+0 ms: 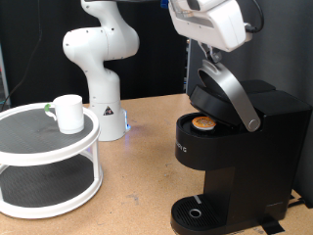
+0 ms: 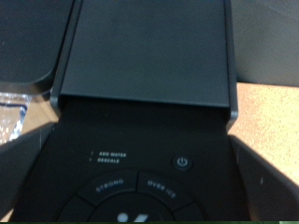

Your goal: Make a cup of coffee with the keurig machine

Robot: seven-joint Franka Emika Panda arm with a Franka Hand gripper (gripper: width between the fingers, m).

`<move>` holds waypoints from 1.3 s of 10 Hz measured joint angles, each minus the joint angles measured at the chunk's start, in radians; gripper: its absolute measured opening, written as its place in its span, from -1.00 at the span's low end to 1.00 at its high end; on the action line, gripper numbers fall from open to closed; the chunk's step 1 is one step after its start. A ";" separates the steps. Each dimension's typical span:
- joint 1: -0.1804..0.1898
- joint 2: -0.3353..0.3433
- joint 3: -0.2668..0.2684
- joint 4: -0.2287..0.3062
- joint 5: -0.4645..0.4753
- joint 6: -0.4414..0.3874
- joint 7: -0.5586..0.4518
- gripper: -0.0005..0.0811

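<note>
The drip base (image 1: 196,213) stood nearest, at the foot of the keurig (image 1: 235,147) on the worktop (image 1: 137,186). Above it the pod (image 1: 203,122) sat in the open chamber, with the lid (image 1: 227,90) raised. The gripper (image 1: 210,24) hung just over the lid at the exterior view's top; whether its jaws were apart I cannot tell. At the exterior view's left, well apart from the machine, the cup (image 1: 68,113) stood on the rack (image 1: 44,147). The wrist view showed the power button (image 2: 182,161) on the lid.
</note>
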 joint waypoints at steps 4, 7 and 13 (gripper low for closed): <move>-0.016 0.001 -0.003 -0.020 -0.072 0.010 -0.002 -0.98; -0.033 0.002 -0.007 -0.081 -0.132 0.047 -0.049 -0.98; -0.042 0.008 -0.018 -0.203 -0.146 0.169 -0.088 -0.98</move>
